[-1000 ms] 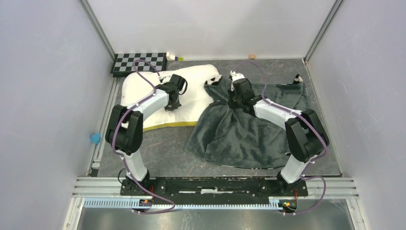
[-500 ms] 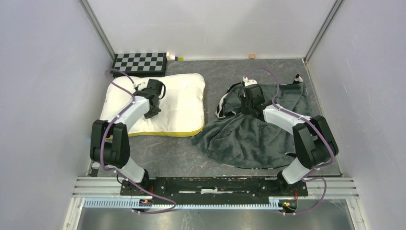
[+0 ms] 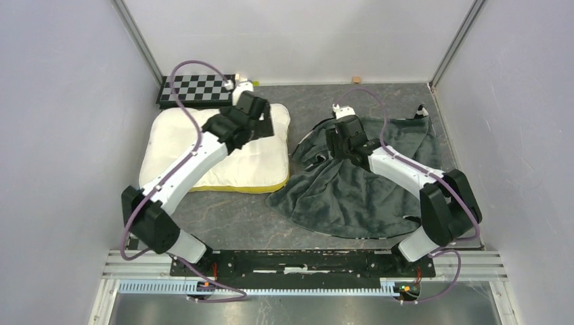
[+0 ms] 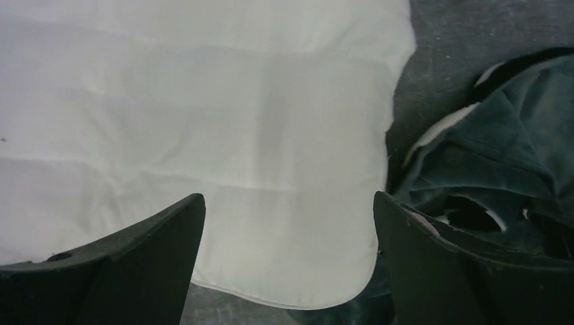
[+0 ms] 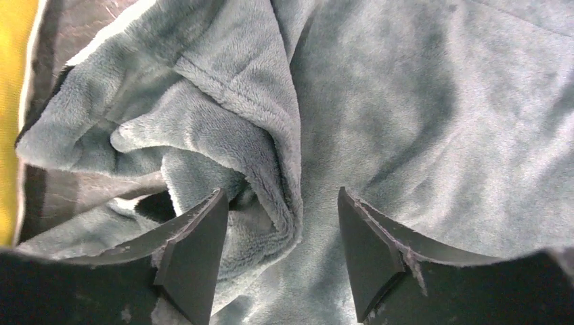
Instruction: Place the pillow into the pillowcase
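Top external view, contents listed left to right.

Checkerboard (image 3: 196, 89): flat on the counter (image 3: 230, 215), just beyond the pillow's far left corner.

Pillow (image 3: 256, 162): cream-white and quilted, lying flat, with a yellow band (image 3: 237, 189) along its near edge. It is wholly outside the pillowcase.

Left arm (image 3: 189, 166): crosses the pillow on a diagonal, from its near left corner toward its far right corner.

Left hand (image 3: 261, 116): above the pillow's far right part. In the left wrist view its fingers (image 4: 135, 264) are spread wide. Mostly bare pillow surface shows between them, and nothing is held.

Pillowcase (image 3: 352, 193): a crumpled heap just right of the pillow, with the dark grey-green plush face up. Its near left edge seems to touch the pillow's near right corner, though the overhead angle leaves this uncertain. A scrap of black-and-white stripe (image 3: 421, 111) shows at the corner farthest from the pillow.

Right hand (image 5: 281, 196): over the bunched pillowcase edge that faces the pillow. In the right wrist view its fingers (image 5: 193, 250) stand parted. A thick plush fold lies in the gap against the finger nearer the pillow, and it is not pinched. The pillow's yellow band runs down that view's left border.

Small tan block (image 3: 355, 80): at the far counter edge, beyond and to the right of the pillow.
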`<state>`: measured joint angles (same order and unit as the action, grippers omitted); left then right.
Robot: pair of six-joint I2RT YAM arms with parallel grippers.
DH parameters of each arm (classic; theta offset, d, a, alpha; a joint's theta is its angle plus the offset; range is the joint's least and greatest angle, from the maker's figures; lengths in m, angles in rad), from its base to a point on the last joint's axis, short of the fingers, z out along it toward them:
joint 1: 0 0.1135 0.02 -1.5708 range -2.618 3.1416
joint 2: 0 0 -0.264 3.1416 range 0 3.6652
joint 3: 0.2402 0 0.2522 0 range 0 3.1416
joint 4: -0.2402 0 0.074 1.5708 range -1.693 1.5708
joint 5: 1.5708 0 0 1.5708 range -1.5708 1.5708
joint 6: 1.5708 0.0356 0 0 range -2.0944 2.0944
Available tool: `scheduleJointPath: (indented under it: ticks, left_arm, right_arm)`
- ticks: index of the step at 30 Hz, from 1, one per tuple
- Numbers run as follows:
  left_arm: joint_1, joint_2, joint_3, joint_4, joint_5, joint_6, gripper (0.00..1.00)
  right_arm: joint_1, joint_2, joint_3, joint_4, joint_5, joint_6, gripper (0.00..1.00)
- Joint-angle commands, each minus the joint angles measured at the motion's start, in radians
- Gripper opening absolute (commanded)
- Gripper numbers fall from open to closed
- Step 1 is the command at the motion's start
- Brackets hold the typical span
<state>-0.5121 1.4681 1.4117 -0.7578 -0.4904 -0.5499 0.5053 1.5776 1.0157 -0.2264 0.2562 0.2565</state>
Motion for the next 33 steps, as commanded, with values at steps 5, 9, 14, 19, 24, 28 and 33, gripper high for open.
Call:
scheduleJointPath:
  ticks: [5, 9, 14, 19, 24, 28, 33]
  left_arm:
    - [-0.128, 0.319, 0.172, -0.025, -0.093, -0.002, 1.0]
    - [-0.15, 0.475, 0.23, -0.013, -0.068, 0.018, 1.0]
    - [-0.138, 0.599, 0.235, -0.002, -0.063, 0.023, 0.88]
    - [-0.082, 0.497, 0.17, 0.018, -0.038, 0.035, 0.03]
    - [-0.019, 0.281, 0.095, 0.03, 0.035, 0.065, 0.02]
    - [0.055, 0.108, 0.021, 0.03, 0.114, 0.034, 0.02]
    - [0.111, -0.066, -0.054, 0.045, 0.173, 0.007, 0.02]
  right_arm:
    - [0.029, -0.099, 0.072, -0.036, 0.06, -0.021, 0.83]
    - [0.053, -0.11, 0.089, -0.031, 0.05, -0.035, 0.86]
    - [0.101, -0.081, 0.129, -0.012, 0.039, -0.07, 0.88]
    - [0.146, -0.025, 0.163, 0.023, 0.02, -0.124, 0.88]
    - [0.174, 0.07, 0.211, 0.061, -0.035, -0.159, 0.88]
    - [0.2, 0.172, 0.28, 0.055, -0.06, -0.174, 0.88]
    - [0.229, 0.269, 0.317, 0.044, -0.049, -0.162, 0.88]
